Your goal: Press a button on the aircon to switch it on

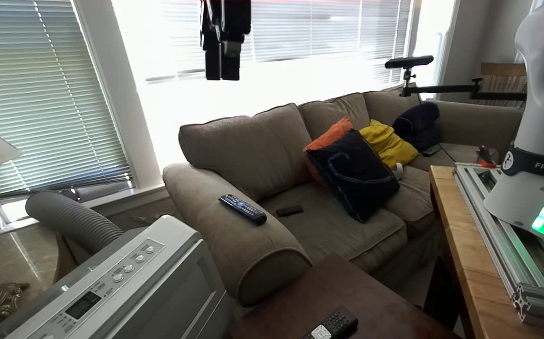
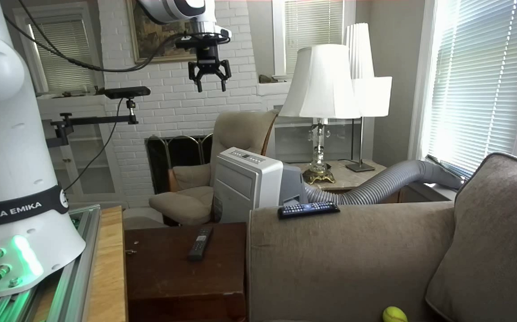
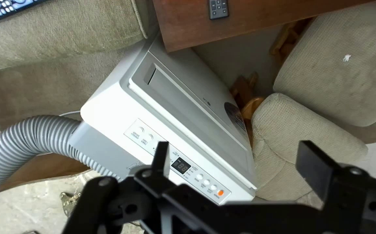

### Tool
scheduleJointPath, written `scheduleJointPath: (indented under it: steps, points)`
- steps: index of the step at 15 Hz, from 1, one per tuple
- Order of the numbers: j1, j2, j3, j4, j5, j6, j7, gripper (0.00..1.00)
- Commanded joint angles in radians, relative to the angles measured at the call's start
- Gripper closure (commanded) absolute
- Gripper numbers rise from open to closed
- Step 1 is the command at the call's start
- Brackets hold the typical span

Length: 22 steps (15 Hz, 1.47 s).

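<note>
The aircon (image 3: 191,107) is a boxy off-white unit. It stands beside the sofa arm in both exterior views, at the lower left (image 1: 173,292) and near the middle (image 2: 236,183). Its top strip has small round buttons and a dark display (image 3: 181,165). An orange button (image 3: 220,192) marked power is at one end of the strip. My gripper (image 3: 234,142) is open and empty, with its fingers wide apart. In the exterior views it hangs in the air (image 1: 222,77), well above the aircon (image 2: 211,89), touching nothing. One finger hides part of the button strip in the wrist view.
A grey hose (image 2: 375,181) runs from the aircon to the window. A lamp (image 2: 319,85) stands behind it. A remote (image 2: 308,209) lies on the sofa arm (image 2: 352,241). Another remote (image 2: 200,243) lies on the brown table (image 2: 164,273). A beige armchair (image 2: 240,127) is behind the aircon.
</note>
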Motion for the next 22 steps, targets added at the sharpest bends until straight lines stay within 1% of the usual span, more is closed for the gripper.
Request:
scheduleJointPath:
  steps: [1, 4, 5, 7, 10, 13, 15, 18, 19, 20, 22]
  points:
    - [-0.006, 0.001, 0.006, 0.003, 0.000, -0.002, 0.001, 0.00]
    - [-0.006, 0.001, 0.006, 0.003, 0.000, -0.002, 0.001, 0.00]
    - [-0.003, 0.010, 0.012, 0.002, -0.016, 0.014, 0.020, 0.00]
    - [0.002, 0.057, 0.022, 0.030, -0.033, 0.044, 0.048, 0.00]
    - [0.006, 0.156, 0.037, 0.094, -0.049, 0.084, 0.046, 0.00]
    - [0.015, 0.306, 0.050, 0.201, -0.080, 0.130, 0.042, 0.00]
    - [0.026, 0.415, 0.052, 0.298, -0.111, 0.146, 0.054, 0.00]
    - [0.066, 0.549, 0.051, 0.447, -0.159, 0.149, 0.071, 0.00]
    - [0.084, 0.589, 0.055, 0.488, -0.172, 0.156, 0.070, 0.09]
    - [0.101, 0.620, 0.058, 0.529, -0.179, 0.152, 0.066, 0.28]
    - [0.134, 0.675, 0.068, 0.599, -0.183, 0.148, 0.055, 0.41]
